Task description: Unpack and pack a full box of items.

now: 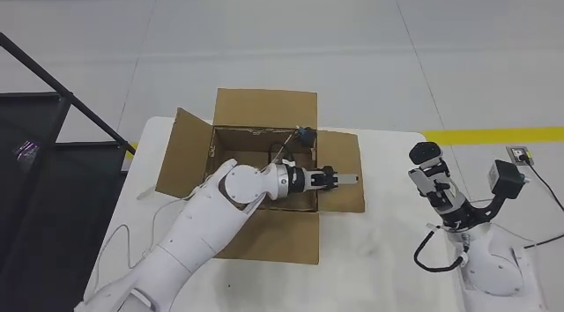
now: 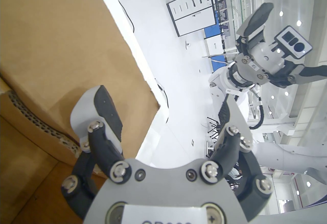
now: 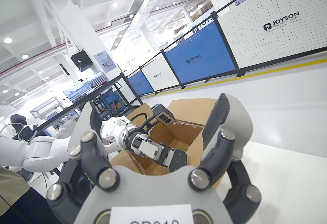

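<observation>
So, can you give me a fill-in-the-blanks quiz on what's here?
1. The left gripper hangs over the open ___.
2. The right gripper, away from the box, holds ___.
3. The box sits on a ___ table.
Missing: box; nothing; white.

The box is made of matt brown corrugated cardboard, rough at its cut edges. The desk beneath it is finished smooth and white.
</observation>
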Robot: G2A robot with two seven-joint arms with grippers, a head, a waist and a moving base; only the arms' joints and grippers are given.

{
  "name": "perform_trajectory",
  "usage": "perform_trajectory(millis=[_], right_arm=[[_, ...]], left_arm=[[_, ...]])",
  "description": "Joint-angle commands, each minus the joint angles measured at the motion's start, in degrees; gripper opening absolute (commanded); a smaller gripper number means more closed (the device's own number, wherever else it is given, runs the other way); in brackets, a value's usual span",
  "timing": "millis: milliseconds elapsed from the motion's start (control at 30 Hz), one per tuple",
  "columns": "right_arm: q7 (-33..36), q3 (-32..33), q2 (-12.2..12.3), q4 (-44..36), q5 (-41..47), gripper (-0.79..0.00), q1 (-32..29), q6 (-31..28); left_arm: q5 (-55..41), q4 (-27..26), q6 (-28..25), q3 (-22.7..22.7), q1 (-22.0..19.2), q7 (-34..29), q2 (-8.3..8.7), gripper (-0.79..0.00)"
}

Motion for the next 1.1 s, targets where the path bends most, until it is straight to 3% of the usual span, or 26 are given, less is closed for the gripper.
perform_trajectory(millis=[0,267,467,633,800,933,1067], right_arm=[[0.0,0.0,0.0,0.0,0.0,0.000,0.0,0.0],[0.4,-0.8,0.4,-1.2,-1.6,0.000,0.2,0.6],[5.1,-2.5,1.0,-4.8,-9.0,0.000,3.2,4.0],[10.6,-6.4,1.3,-7.4,-16.0,0.000,7.8,11.5],[17.2,-12.1,1.4,-6.8,-19.9,0.000,13.9,14.8],[23.7,-19.0,1.2,-4.0,-22.7,0.000,19.9,17.0],[31.1,-28.6,0.3,1.4,-25.5,0.000,27.3,19.0]], left_arm=[[-0.2,1.8,-0.5,0.7,-0.7,0.0,-0.78,0.000],[-2.0,4.9,-4.3,-0.2,-2.2,-1.8,-1.99,0.000],[-1.9,0.2,-7.6,-6.6,-0.9,-3.4,0.69,0.000],[-0.8,-10.4,-7.4,-18.0,4.2,-5.3,5.27,0.000],[1.5,-25.8,-3.2,-33.2,14.6,-6.9,10.01,0.000],[2.4,-35.4,-0.3,-43.8,22.9,-7.5,12.40,0.000],[2.4,-41.2,0.7,-52.2,29.6,-7.2,13.89,0.000]])
